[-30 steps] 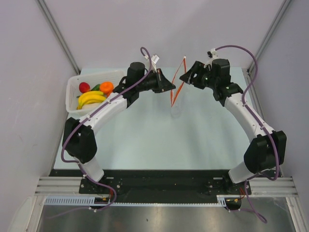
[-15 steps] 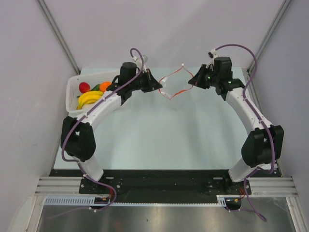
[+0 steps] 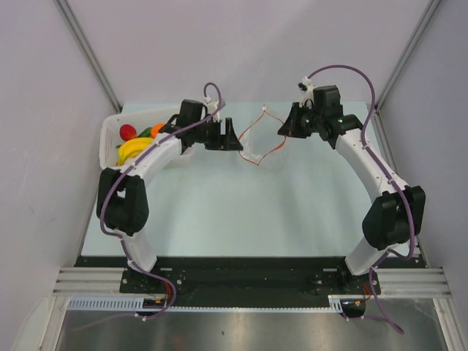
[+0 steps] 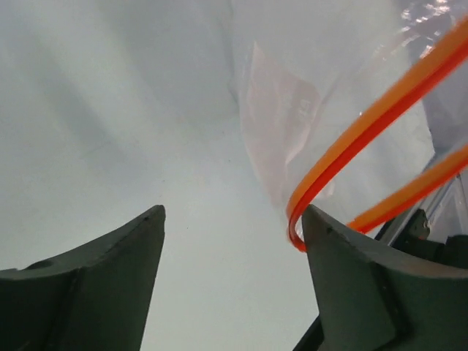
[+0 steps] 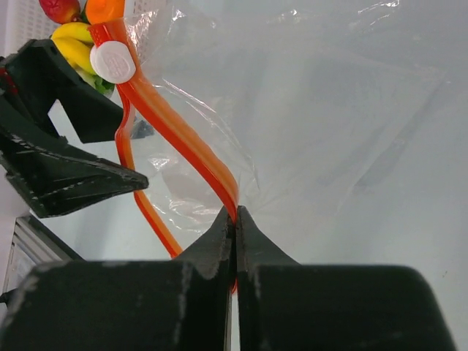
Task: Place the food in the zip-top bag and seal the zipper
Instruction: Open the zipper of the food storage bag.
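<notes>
Between left gripper [image 3: 235,143] and right gripper [image 3: 281,131], the zip-top bag [image 3: 265,148] blocks passage.

We see bright, even light and faint shadows. Glare sparkles on the clear bag [image 4: 420,13] upper right in the left wrist view; dark gripper fingers block part of both wrist views along the bottom.

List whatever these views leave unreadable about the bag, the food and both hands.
- Top view: the left arm covers part of the white tray, so the food cannot be counted.
- Top view: the zip-top bag's clear body is too faint to outline.
- Left wrist view: whether the open left hand touches the zipper is unclear; the frame edge cuts the bag off.
- Right wrist view: the shut right hand hides the strip section it pinches.
</notes>
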Controlling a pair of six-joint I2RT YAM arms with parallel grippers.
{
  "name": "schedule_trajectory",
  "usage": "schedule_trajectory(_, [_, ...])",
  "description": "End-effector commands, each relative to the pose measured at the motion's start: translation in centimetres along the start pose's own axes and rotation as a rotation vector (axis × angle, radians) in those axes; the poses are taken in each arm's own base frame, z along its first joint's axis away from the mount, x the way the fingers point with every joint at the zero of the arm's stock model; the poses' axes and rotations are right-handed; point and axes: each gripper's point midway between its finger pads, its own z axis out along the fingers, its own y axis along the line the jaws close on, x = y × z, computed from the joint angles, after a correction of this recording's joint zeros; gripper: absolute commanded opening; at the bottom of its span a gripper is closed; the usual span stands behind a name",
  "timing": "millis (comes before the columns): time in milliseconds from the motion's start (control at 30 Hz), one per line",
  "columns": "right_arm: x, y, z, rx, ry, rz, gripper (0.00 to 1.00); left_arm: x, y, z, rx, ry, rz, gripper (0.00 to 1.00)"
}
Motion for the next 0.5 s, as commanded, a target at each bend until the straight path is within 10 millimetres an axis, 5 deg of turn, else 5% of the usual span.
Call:
schedule_trajectory(0, [-1.3, 0.0, 0.9, 0.010, -0.027, -0.021, 0.00, -3.8, -0.8, -6.2, 0.116, -0.087, 0.132, 0.88])
schedule_trajectory(233, [-1.4, -0.3, 2.6, 0.011, -0.008, 0.002, 0.00, -7.1, 8.0, -13.6, -0.086, -0.200, 0.213, 0.98])
schedule_trajectory(267, [-1.3, -0.5, 2.9, 0.013, -0.001, 0.006, 0.00, -8.6, 11.1, -16.4, -0.165, -0.244, 0.191, 0.98])
schedule_trajectory(333, [-1.4, -0.3, 3.2, 0.008, 0.000, 0.005, 0.00, -8.3, 14.5, -18.1, -0.266, -0.202, 0.159, 0.99])
schedule_trajectory(367, [-1.4, -0.3, 3.3, 0.007, 0.002, 0.007, 0.00, -8.7, 17.7, -19.7, -0.369, -0.199, 0.135, 0.98])
schedule_trajectory(467, [-1.4, -0.4, 3.6, 0.005, 0.003, 0.008, 0.00, -7.0, 23.1, -22.6, -0.550, -0.135, 0.087, 0.97])
